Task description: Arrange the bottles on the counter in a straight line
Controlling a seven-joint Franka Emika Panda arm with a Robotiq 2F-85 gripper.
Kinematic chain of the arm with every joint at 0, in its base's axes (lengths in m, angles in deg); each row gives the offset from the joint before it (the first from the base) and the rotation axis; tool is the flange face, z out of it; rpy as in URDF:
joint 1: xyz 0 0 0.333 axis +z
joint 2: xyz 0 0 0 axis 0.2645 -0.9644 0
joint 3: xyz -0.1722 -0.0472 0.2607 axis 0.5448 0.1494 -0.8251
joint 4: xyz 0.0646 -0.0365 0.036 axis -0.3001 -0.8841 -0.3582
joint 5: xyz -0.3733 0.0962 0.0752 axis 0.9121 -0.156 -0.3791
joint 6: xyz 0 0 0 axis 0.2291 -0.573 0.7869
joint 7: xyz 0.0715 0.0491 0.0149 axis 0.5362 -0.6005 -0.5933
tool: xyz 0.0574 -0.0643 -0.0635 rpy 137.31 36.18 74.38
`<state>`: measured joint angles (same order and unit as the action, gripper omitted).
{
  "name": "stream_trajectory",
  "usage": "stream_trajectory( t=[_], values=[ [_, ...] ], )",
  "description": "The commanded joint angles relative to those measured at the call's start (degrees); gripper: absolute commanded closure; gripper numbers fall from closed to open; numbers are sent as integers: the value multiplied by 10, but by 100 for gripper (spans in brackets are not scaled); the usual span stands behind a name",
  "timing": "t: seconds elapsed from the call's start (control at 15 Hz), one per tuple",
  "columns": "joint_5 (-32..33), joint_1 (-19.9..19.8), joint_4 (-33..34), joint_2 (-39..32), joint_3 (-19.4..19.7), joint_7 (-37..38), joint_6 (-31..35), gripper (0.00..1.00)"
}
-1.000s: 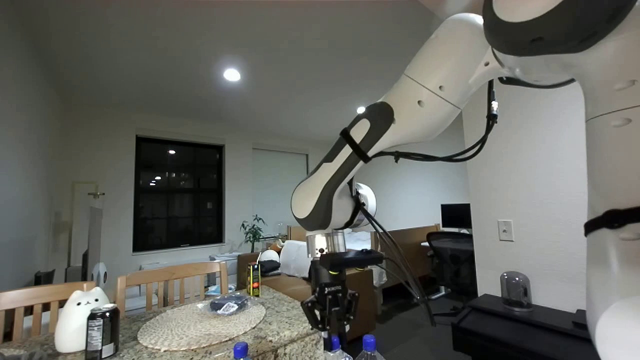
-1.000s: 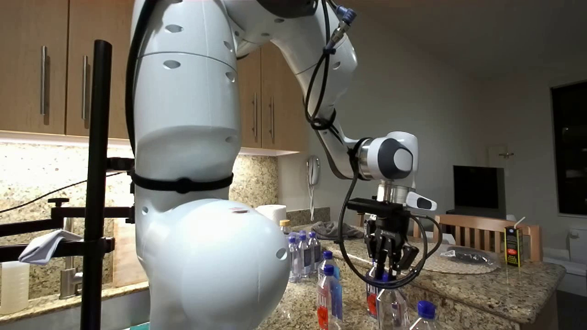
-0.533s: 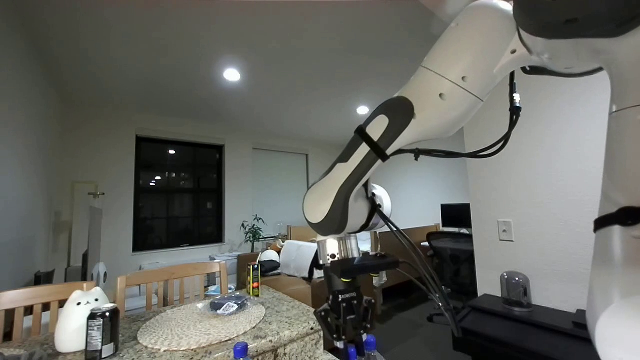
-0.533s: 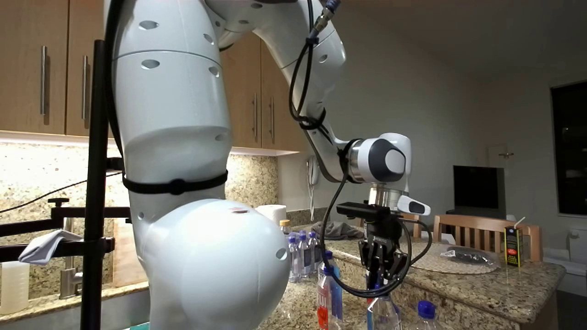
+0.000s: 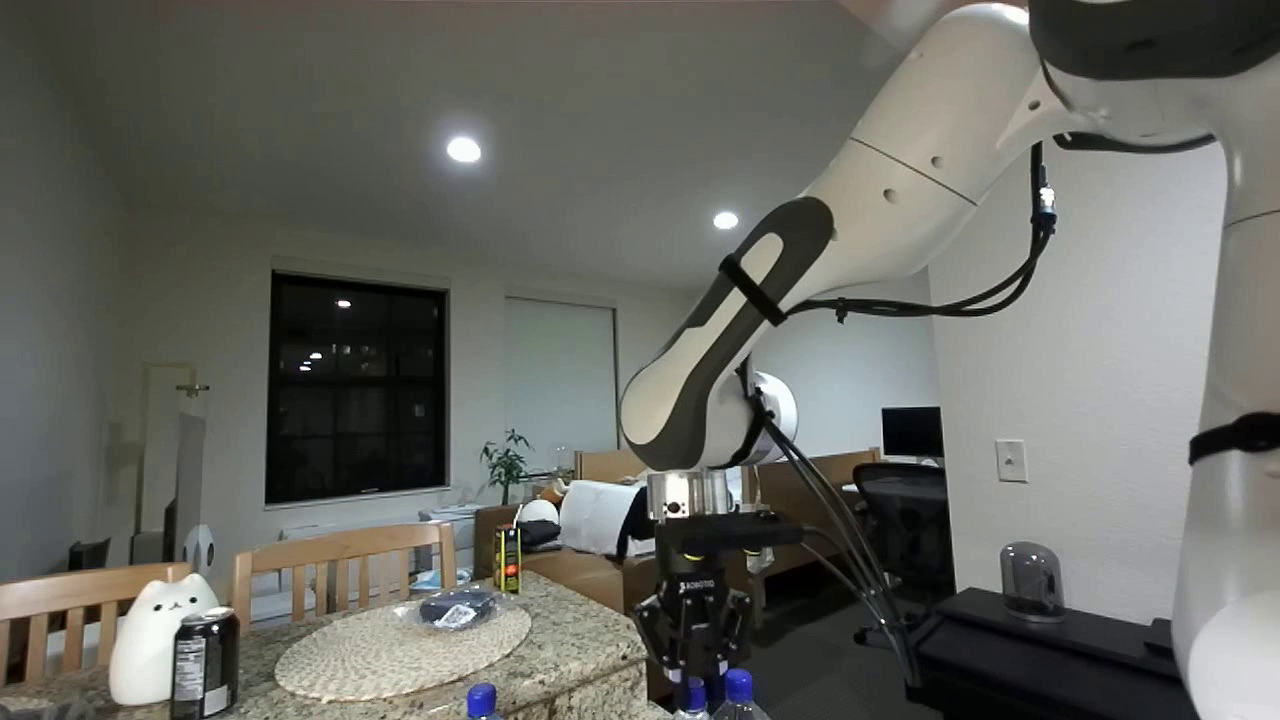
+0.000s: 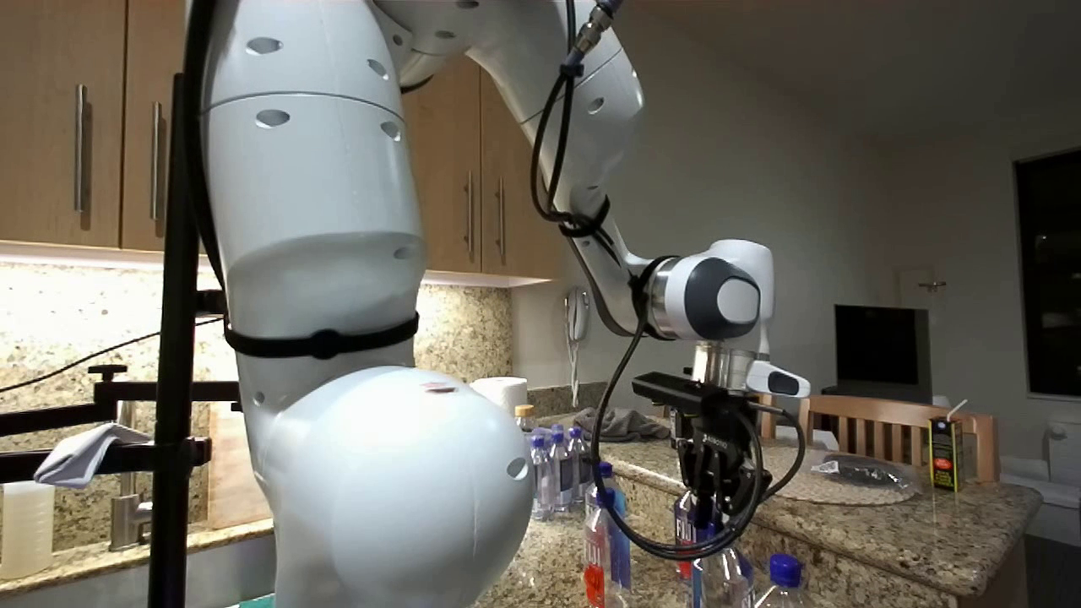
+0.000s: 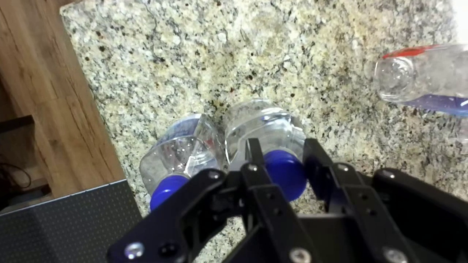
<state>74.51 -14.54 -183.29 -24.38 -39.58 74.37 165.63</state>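
My gripper (image 7: pixel 282 146) is shut round the blue cap (image 7: pixel 287 175) of a clear bottle (image 7: pixel 252 120), with a finger on each side. In both exterior views the gripper (image 5: pixel 698 682) (image 6: pixel 711 517) points down over this bottle (image 6: pixel 725 578). A second bottle (image 7: pixel 182 157) stands close beside it, nearer the counter's edge. Another bottle (image 7: pixel 424 73) is at the right of the wrist view. More capped bottles (image 6: pixel 596 553) (image 6: pixel 785 571) stand on the speckled counter (image 7: pixel 219 54). A bottle (image 6: pixel 682 515) is partly hidden behind the gripper. One more cap (image 5: pixel 482 698) shows low in an exterior view.
Several bottles (image 6: pixel 562 473) stand together near a paper towel roll (image 6: pixel 501 393). A raised counter bears the woven placemat (image 5: pixel 400 655), a drink can (image 5: pixel 205 660) and a white cat figure (image 5: pixel 165 640). The counter's edge drops to a wooden floor (image 7: pixel 55 109).
The arm has shifted a little to the right in an exterior view, and the bottle at the gripper has moved with it. Over the last half second the gripper and cap have come down slightly.
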Motion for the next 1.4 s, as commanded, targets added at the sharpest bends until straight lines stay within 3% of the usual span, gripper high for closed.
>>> stream_trajectory(
  t=[0.0,0.8,1.33],
  values=[
    [-32,-4,-4,12,3,-7,0,85],
    [-4,-15,2,11,5,9,-46,85],
    [14,-23,8,4,9,4,-35,85]
  ],
)
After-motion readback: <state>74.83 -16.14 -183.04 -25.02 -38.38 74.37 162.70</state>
